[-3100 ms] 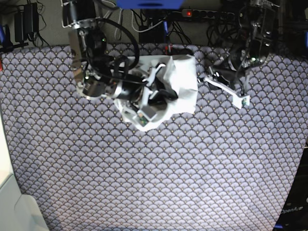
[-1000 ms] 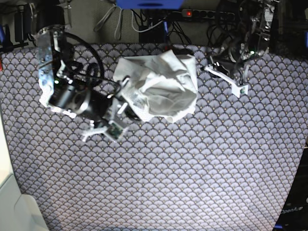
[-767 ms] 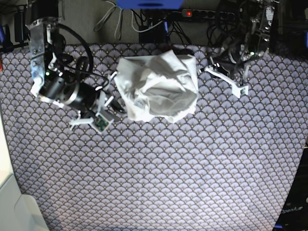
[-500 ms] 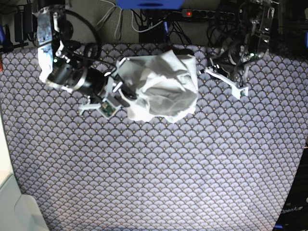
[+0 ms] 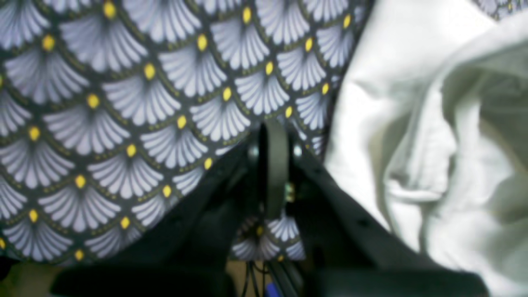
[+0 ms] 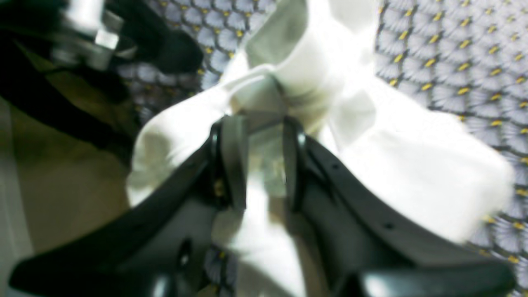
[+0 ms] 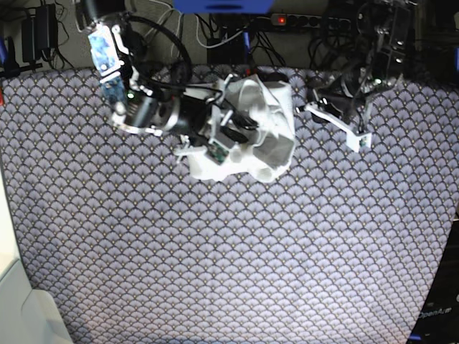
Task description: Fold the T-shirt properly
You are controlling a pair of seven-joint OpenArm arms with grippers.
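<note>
The white T-shirt [image 7: 271, 140] lies crumpled in a heap at the back middle of the patterned table cover [image 7: 251, 251]. My right gripper [image 7: 233, 125] hovers over the heap's middle. In the right wrist view this gripper [image 6: 258, 123] is part open over a bunched fold of the T-shirt [image 6: 412, 173], with cloth filling the gap between its fingers [image 6: 233, 165]. My left gripper [image 7: 319, 99] hovers just right of the heap. Its wrist view shows the left gripper [image 5: 270, 132] shut and holding nothing, over bare cover beside the T-shirt [image 5: 412, 103].
A power strip [image 7: 301, 20] and tangled cables run along the table's back edge behind both arms. A pale box-like object [image 7: 21, 308] stands at the lower left corner.
My right arm swung from the left of the heap back over it and opened partway. The left arm barely moved.
</note>
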